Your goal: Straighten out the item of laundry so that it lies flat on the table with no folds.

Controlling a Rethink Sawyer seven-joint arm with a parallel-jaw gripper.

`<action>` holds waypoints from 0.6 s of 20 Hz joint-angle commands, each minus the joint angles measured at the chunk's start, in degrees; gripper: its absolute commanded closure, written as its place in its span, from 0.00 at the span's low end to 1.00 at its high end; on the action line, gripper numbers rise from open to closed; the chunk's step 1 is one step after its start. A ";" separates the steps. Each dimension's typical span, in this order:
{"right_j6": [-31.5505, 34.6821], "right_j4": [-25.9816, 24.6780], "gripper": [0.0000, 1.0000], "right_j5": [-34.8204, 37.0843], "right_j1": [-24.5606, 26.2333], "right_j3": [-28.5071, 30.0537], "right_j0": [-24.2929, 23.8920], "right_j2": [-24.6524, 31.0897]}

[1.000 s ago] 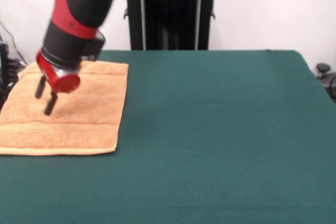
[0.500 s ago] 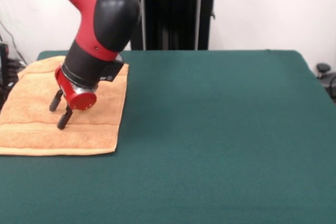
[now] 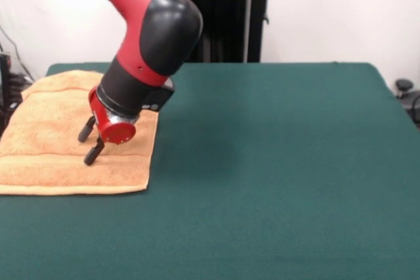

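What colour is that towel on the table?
Light orange-tan, with a woven band near the hem; the towel shows best in the front view.

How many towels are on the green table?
1. The orange-tan towel lies spread at the left end of the table, partly under the gripper, whose fingers are apart and hold nothing. No other towel shows.

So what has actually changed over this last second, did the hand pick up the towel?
No. The arm swung rightward in the picture, carrying the hand across the towel toward its right edge. Its fingers are apart and hold nothing. The towel lies flat in the same spot on the table.
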 commanded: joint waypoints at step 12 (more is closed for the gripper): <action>35.51 11.33 0.00 30.34 10.05 -8.54 13.03 -6.57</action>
